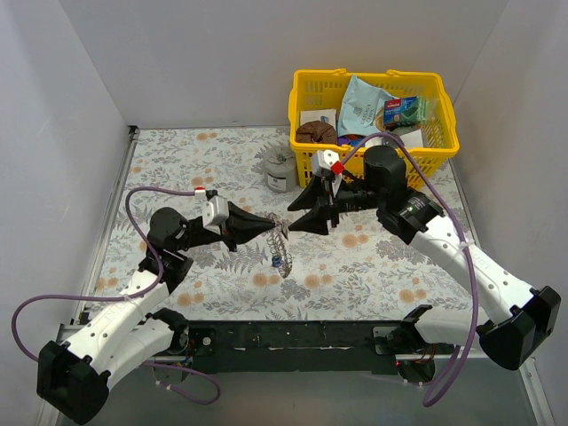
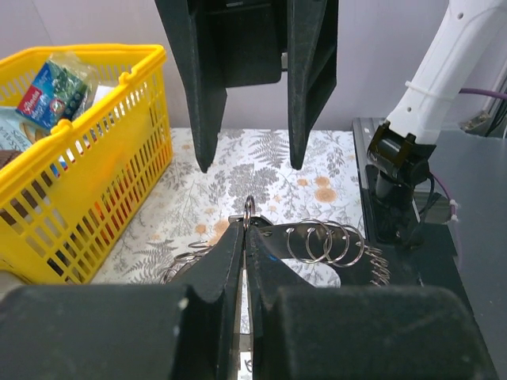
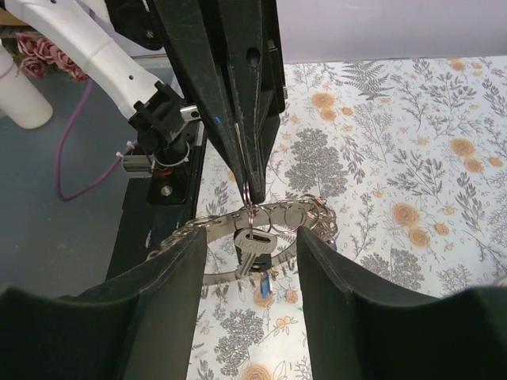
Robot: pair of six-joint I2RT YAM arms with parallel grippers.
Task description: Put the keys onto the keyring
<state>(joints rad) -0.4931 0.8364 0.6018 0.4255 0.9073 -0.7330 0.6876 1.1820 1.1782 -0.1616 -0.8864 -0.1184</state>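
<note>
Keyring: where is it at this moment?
The keyring is at the middle of the table in the top view, pinched in the shut left gripper, directly facing the open right gripper.

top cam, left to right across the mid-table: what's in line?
left claw → keyring → right claw. The cup and basket sit farther back and overlap these, so they are left out.
</note>
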